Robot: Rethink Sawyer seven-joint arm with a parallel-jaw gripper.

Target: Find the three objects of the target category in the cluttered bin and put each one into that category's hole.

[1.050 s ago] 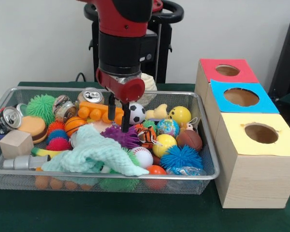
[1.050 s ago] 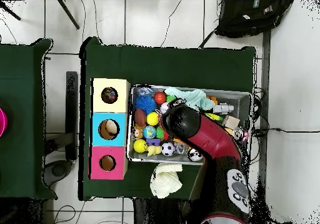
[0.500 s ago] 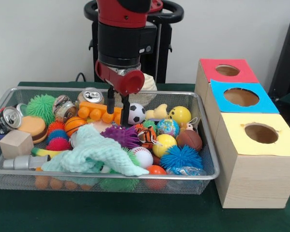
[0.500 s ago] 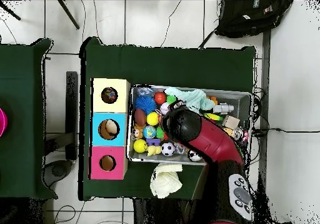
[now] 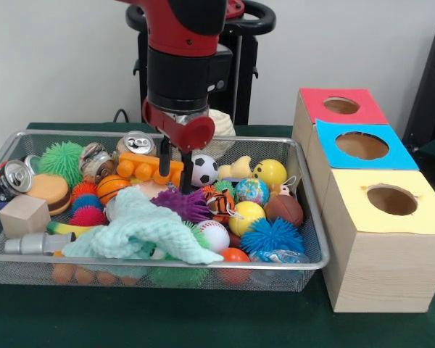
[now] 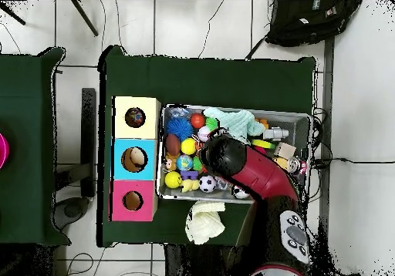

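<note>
A wire bin (image 5: 304, 262) holds a jumble of toys. My gripper (image 5: 175, 172) hangs open over the bin's back middle, empty, its tips just above the orange toy train (image 5: 146, 168) and the purple spiky ball (image 5: 183, 205). A soccer ball (image 5: 204, 170) lies just right of the fingers. Further right are a yellow ball (image 5: 270, 172), a globe ball (image 5: 251, 191) and a brown ball (image 5: 284, 209). Three boxes stand right of the bin, with a red hole (image 5: 341, 106), a blue hole (image 5: 362, 146) and a yellow hole (image 5: 391, 199). In the overhead view the arm (image 6: 225, 156) hides the gripper.
A mint cloth (image 5: 141, 232) covers the bin's front middle. Crushed cans (image 5: 11, 177), a wooden block (image 5: 23, 215) and a burger toy (image 5: 49, 192) fill the left end. A blue spiky ball (image 5: 272, 235) and a baseball (image 5: 214, 235) lie front right. A white rag (image 6: 204, 220) lies outside the bin.
The gripper has shifted slightly at the same height. It stays open and empty; the toys have not moved.
</note>
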